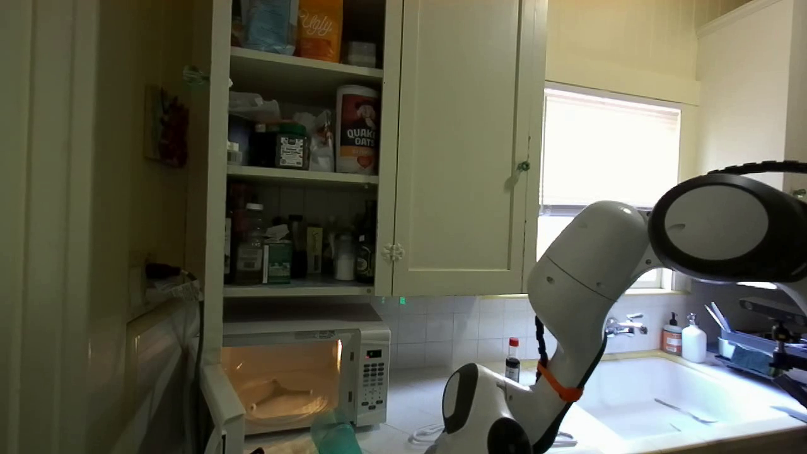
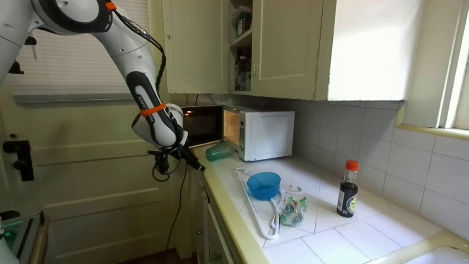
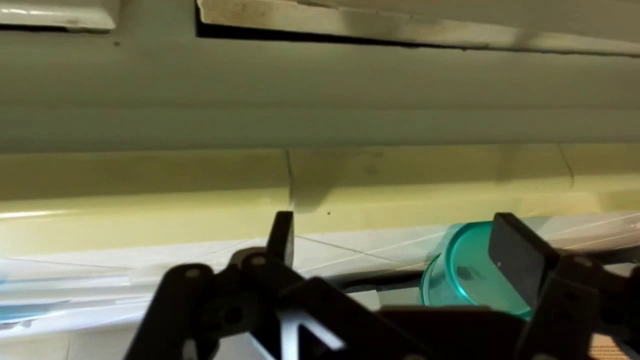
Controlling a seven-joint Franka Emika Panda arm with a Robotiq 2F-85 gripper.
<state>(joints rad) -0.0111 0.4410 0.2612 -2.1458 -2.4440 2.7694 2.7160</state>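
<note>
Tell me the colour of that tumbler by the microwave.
Translucent teal; the tumbler shows best in an exterior view.

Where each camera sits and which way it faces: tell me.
Wrist view: behind the claw, facing the counter edge and teal cup; open fingers show.
An exterior view: beside the arm, visible at right, facing the open cupboard.
An exterior view: above the counter near the sink, facing the microwave; arm and claw at left.
Shared by both exterior views: microwave, open cupboard.

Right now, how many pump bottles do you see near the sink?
2, beside the sink in an exterior view: the orange-labelled bottle, left, and the white bottle, right. The arm may hide others.
</note>
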